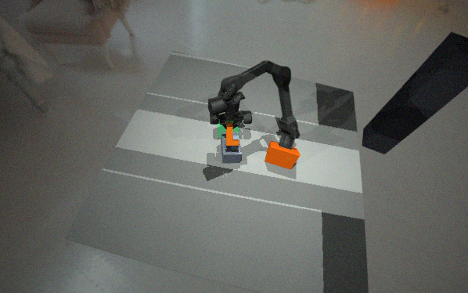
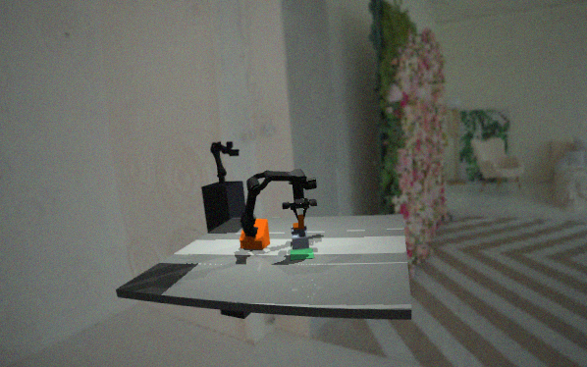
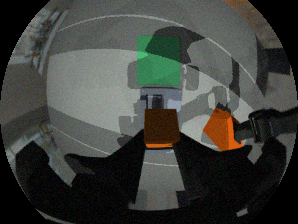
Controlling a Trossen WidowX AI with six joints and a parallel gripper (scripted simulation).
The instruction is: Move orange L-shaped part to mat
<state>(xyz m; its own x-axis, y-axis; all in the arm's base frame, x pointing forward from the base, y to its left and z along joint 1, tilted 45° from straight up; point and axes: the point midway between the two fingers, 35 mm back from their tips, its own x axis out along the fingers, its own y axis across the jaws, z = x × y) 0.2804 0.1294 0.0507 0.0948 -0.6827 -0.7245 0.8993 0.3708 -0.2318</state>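
Note:
The orange L-shaped part [image 1: 229,135] [image 2: 300,222] [image 3: 161,124] hangs upright above the grey tray [image 1: 232,157] [image 2: 300,242] [image 3: 173,94], its L-shaped end down. My gripper [image 1: 230,124] [image 2: 300,214] [image 3: 158,132] is shut on the part's upper end. The part looks clear of the tray, and part of the dark pocket shows below it in the wrist view. The green mat [image 1: 221,131] [image 2: 301,254] [image 3: 159,60] lies beside the tray; in the top view the gripper and part hide some of it.
The arm stands on an orange block [image 1: 282,155] [image 2: 260,236] [image 3: 219,131] to one side of the tray. A large dark block [image 1: 415,95] [image 2: 223,205] stands beyond the table, with another arm [image 2: 219,164] on it. Shadows cross the tabletop and mat.

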